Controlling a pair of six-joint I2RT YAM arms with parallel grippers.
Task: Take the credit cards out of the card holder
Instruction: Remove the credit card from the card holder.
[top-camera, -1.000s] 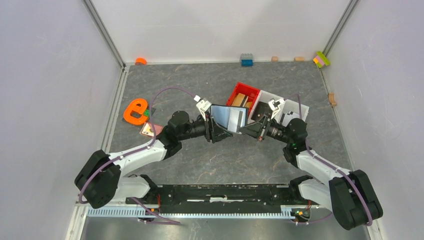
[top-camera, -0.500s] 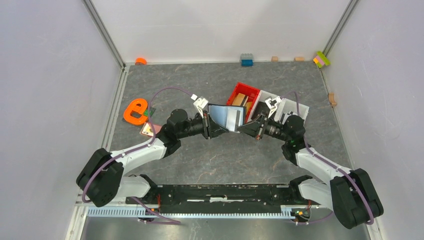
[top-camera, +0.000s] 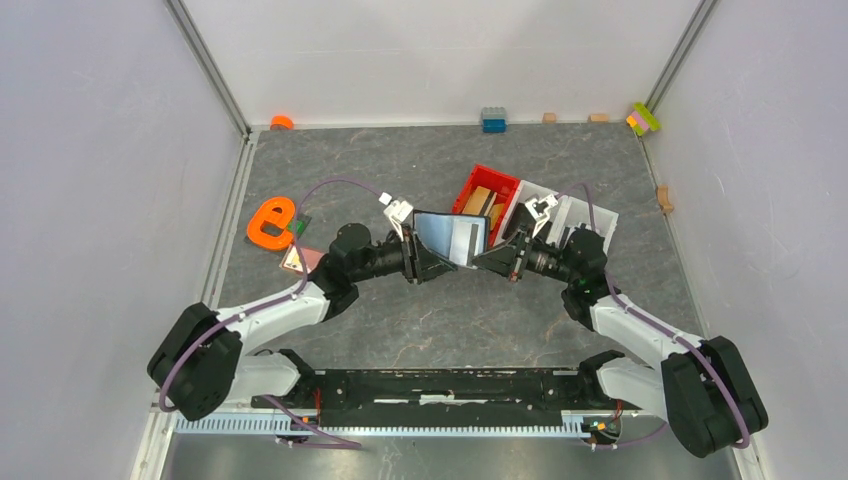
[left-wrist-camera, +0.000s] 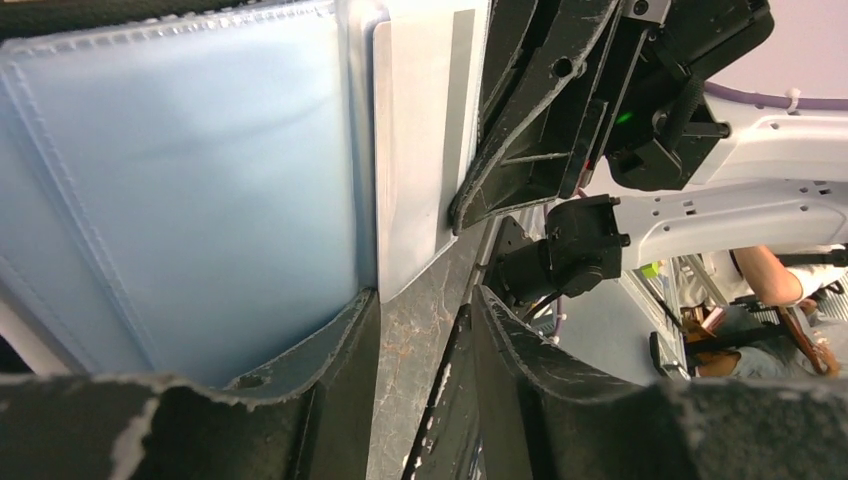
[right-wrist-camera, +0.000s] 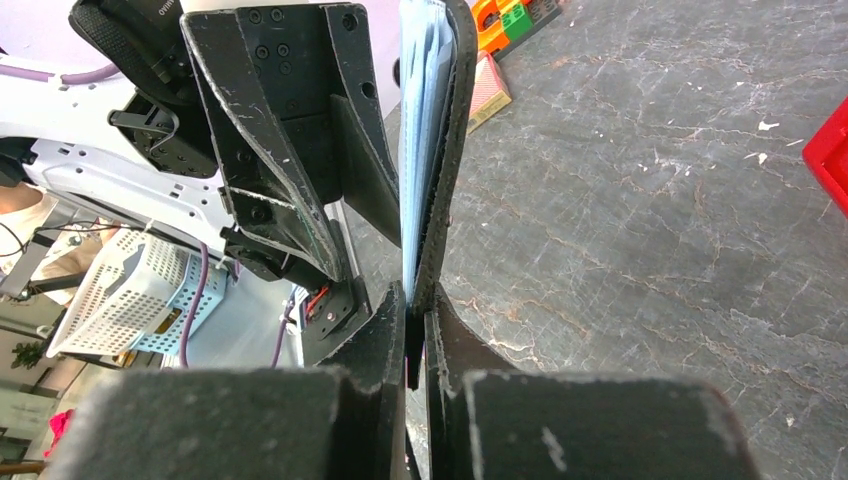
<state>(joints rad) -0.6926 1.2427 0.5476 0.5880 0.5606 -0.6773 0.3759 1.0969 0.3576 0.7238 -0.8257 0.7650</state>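
Black card holder (top-camera: 450, 235) held open in the air, one pale card peeping out

Its black edge is pinched by the right gripper (right-wrist-camera: 412, 310), fingers pressed together on it, which keeps the fold upright above the grey stone-patterned table (top-camera: 400, 330) and turns the inside toward the left gripper (left-wrist-camera: 420, 320). That one's fingers are spread, close beside the inner face, with nothing visibly between them (the gap lines up with the card's lower corner, so I judge a grasp is being set up). Inside, the holder is glossy, stitched, pale blue-grey plastic. The greyish-white card (left-wrist-camera: 415, 150) is thin, flat and matt, with a darker stripe, and juts past the pocket's edge. What looks like a pink-and-cream box (top-camera: 297, 260) lies on the table beside the orange piece (top-camera: 270, 222).
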